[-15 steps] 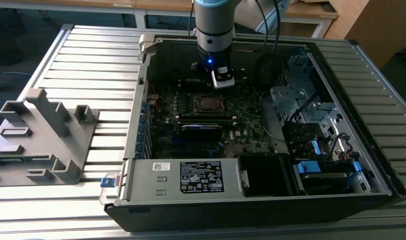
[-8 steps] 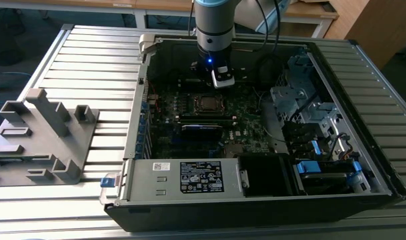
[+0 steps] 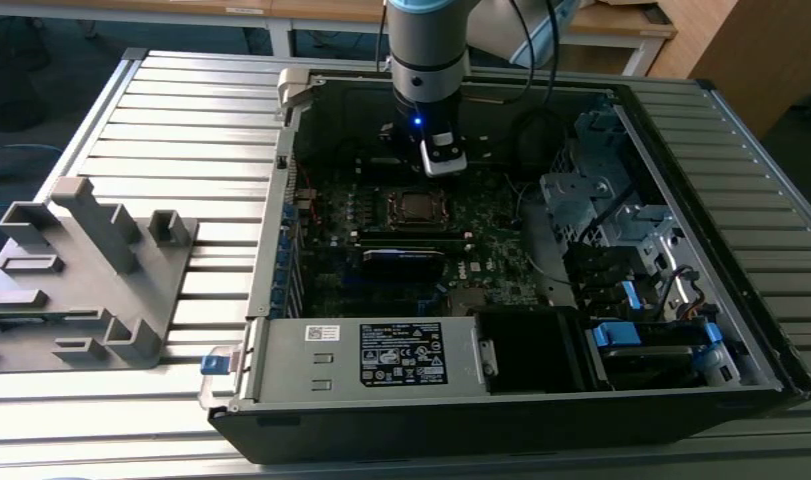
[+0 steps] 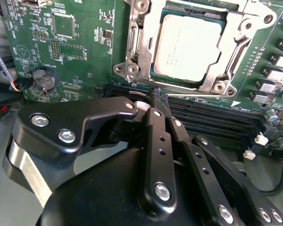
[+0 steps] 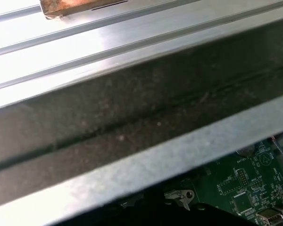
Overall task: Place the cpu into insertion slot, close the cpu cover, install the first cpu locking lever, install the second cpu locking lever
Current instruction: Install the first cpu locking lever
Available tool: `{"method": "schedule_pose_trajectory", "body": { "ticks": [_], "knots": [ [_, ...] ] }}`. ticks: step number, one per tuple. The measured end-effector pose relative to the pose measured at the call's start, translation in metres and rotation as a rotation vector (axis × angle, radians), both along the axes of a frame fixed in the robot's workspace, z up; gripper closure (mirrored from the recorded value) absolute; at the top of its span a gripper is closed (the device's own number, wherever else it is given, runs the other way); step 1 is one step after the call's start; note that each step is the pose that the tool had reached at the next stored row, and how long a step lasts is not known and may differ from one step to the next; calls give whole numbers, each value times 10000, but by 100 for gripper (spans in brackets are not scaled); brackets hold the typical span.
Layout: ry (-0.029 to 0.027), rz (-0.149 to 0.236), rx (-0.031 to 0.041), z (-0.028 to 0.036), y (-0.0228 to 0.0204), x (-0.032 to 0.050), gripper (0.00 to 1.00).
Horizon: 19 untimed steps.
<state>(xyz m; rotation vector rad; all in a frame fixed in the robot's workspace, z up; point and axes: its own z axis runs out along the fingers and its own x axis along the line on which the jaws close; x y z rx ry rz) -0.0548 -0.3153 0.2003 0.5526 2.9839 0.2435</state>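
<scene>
The cpu (image 4: 186, 44), square with a dull silvery top, lies in the insertion slot (image 3: 389, 208) on the green board inside the open computer case. The silvery cpu cover (image 4: 137, 47) lies down around the cpu's edges, with thin metal levers (image 4: 236, 52) running along two sides of it. I cannot tell whether those levers are hooked. My gripper (image 4: 153, 96) hangs just beside the socket, over the row of memory slots, fingers together with nothing between them. In the exterior view the gripper (image 3: 441, 165) sits a little behind the cpu (image 3: 413, 207), deep in the case.
Long black memory slots (image 4: 212, 117) and a coin battery (image 4: 43, 80) flank the socket. A grey box with a white label (image 3: 378, 352) fills the case front, and a metal drive cage (image 3: 605, 210) stands on the exterior view's right. A grey fixture (image 3: 92, 270) rests on the slatted table.
</scene>
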Motion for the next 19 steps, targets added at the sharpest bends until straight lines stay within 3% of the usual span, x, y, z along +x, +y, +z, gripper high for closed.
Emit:
{"method": "schedule_pose_trajectory", "body": {
  "ticks": [19],
  "knots": [
    [1,-172,-2,-10,40,-29,90]
  ]
}}
